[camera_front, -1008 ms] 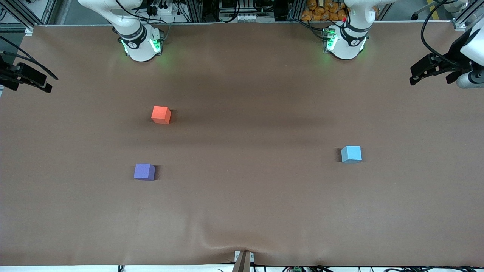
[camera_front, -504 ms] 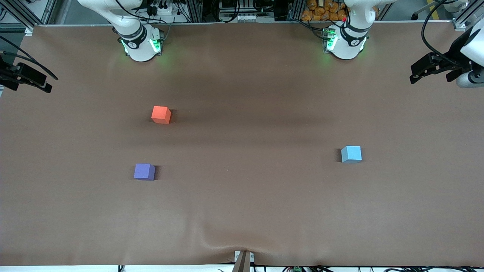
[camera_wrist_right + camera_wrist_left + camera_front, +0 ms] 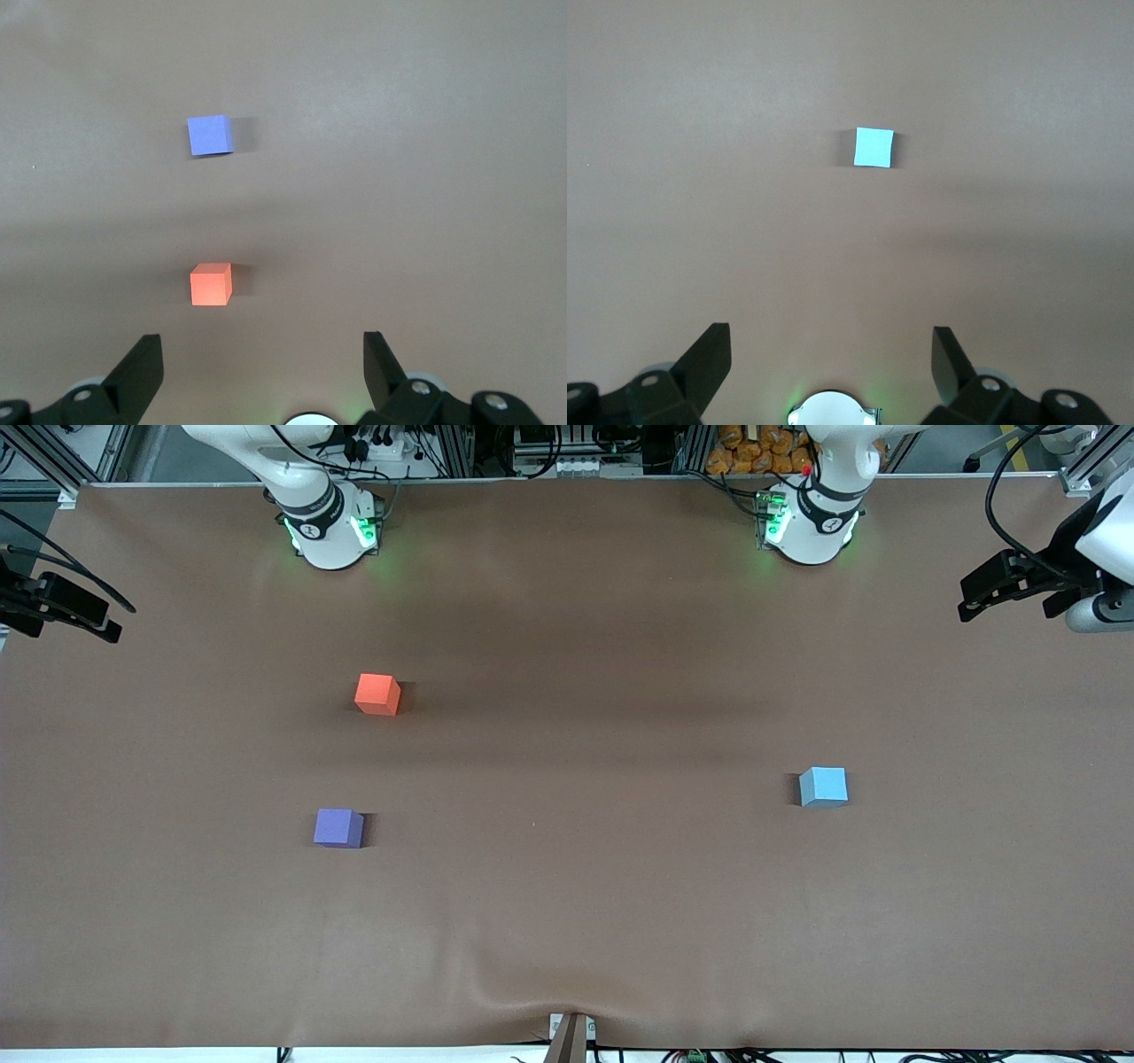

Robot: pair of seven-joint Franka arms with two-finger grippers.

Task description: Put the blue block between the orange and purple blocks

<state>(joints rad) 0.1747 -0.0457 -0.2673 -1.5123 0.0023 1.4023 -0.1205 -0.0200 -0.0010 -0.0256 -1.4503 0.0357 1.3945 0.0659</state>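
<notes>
Blue block resting flat on the brown table cover, toward the left arm's end, well apart from the other two cubes; seen from above in the left wrist view, alone on bare cover. Relative to that blue block: orange block well away toward the right arm's end and farther from the front camera; purple block also well away toward the right arm's end, slightly nearer the front camera. Orange and purple blocks apart from each other, open cover between them, both visible in the right wrist view. Nothing touching any cube.

Left gripper raised high, fingers spread wide, grasping nothing, blue block visible far below. Right gripper likewise raised, fingers spread wide and empty, above the orange block's area of the table. Both arms waiting.
</notes>
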